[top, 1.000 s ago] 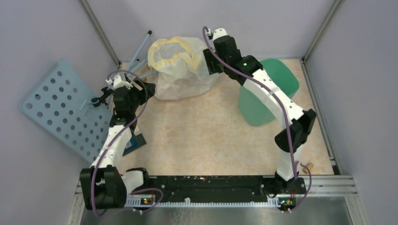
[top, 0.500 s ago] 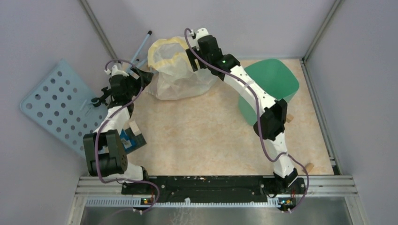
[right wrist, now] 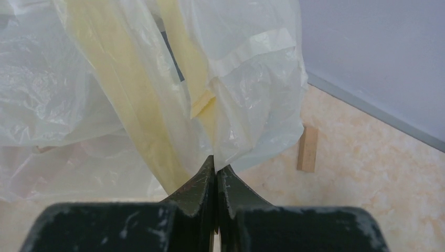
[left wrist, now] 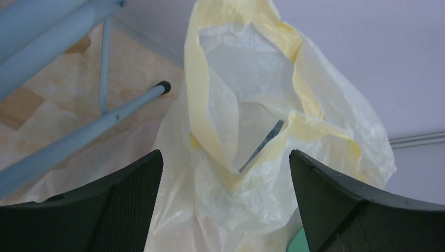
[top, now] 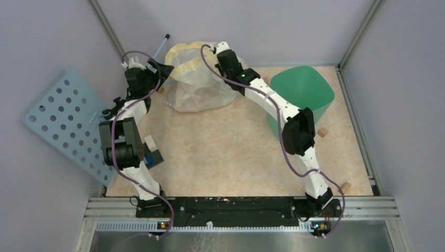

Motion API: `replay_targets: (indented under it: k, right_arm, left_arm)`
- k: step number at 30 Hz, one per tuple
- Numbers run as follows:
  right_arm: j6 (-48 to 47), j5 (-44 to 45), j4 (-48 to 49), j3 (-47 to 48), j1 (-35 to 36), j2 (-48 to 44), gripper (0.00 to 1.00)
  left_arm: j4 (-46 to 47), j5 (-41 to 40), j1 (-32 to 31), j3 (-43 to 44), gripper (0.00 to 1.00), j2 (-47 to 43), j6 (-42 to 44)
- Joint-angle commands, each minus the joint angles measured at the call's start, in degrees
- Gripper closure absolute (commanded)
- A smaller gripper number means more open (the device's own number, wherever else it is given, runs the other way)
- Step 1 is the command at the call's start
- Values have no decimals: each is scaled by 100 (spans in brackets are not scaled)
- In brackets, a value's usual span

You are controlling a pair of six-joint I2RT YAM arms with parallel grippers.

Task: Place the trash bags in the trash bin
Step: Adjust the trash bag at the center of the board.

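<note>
Right gripper (right wrist: 215, 163) closed tip to tip at the yellow rim of the whitish bag (top: 202, 86); left gripper (left wrist: 224, 157) spread wide, facing the same bag.
Film gathers at the right fingertips; whether any is caught between them cannot be told. Bag slumped at the far edge of the surface (top: 225, 147), its contents unclear through the plastic. Trash bin (top: 307, 89), mint green, on the surface right of the bag and apart from it, its near side hidden by the right arm; which end faces up is unclear. Blue rods (left wrist: 78, 136) cut off at left. Wooden block (right wrist: 308, 148) beside the bag.
</note>
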Motion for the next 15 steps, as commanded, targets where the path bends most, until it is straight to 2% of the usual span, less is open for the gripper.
replay_targets:
  k: [1,5,10,15]
  right_arm:
    - [16,-158,327,-247,68,-626,100]
    - [31,-228,517,-801,71,-979,100]
    - [62,-198,649,-1201,69,-1219,100]
    - [102,-180,598,-1289,69,-1324,100]
  left_arm:
    - [315,155,13,609,7,334,-189]
    - [-221,-171,16,1105,4,596,25]
    - [-635,-6,11,1618,5,1004,-94]
    - [-576,218,-7,1710,22,1250,-235]
